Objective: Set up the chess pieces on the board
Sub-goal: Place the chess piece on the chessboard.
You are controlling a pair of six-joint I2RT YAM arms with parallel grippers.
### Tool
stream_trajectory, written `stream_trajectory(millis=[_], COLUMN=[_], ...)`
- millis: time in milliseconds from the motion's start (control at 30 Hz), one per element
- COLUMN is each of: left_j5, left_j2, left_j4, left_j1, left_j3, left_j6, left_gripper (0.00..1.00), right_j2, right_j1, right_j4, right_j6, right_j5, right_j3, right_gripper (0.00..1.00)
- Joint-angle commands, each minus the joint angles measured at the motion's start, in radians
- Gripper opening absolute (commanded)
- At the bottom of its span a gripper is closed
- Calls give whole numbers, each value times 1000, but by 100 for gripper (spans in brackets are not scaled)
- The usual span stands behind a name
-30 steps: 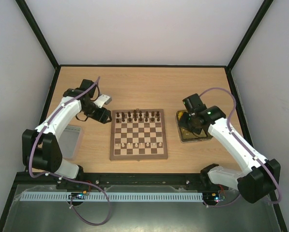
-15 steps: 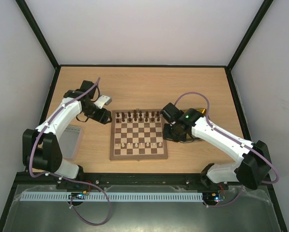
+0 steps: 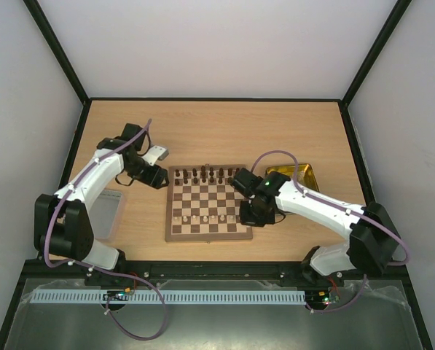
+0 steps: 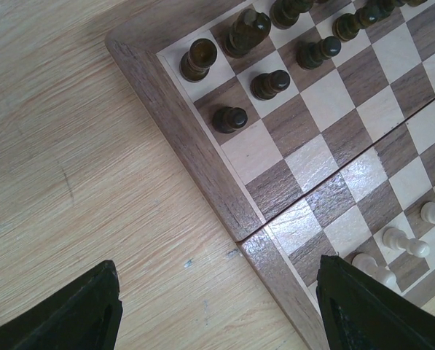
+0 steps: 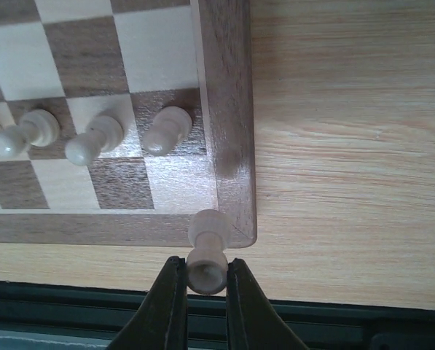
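The board (image 3: 208,235) lies mid-table. Dark brown chess pieces (image 3: 206,175) fill its far rows, and a row of cream pawns (image 3: 206,218) stands near the front. My right gripper (image 3: 248,215) hangs over the board's near right corner, shut on a cream piece (image 5: 206,251). In the right wrist view that piece hovers over the corner of the border (image 5: 228,109), next to three cream pawns (image 5: 166,130). My left gripper (image 3: 153,176) stands open and holds nothing beside the board's far left corner. Its wrist view shows the border (image 4: 202,160) and dark pieces (image 4: 230,119).
A shiny yellow tray (image 3: 297,177) sits right of the board, partly behind my right arm. A grey translucent lid (image 3: 106,211) lies at the table's left edge. A black rail (image 5: 312,321) runs along the near table edge just below my right gripper.
My right arm has swung left from over the yellow tray to the board's near right corner, carrying the cream piece. The left arm has stayed still.
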Motion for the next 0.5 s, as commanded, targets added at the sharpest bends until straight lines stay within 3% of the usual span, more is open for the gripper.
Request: stream_trajectory(millis=[0, 467], left_j5=[-7, -13], left_j2=[-26, -27], left_j4=[6, 10], left_j1=[-3, -3], left_j3=[-21, -33], left_j6=[-6, -4], left_gripper=[74, 74], right_j2=[18, 115], right_j1=[14, 27], right_j4=[15, 113], right_j6=[0, 4], right_j5=[-5, -23], right_j3=[-29, -17], right_gripper=[8, 7])
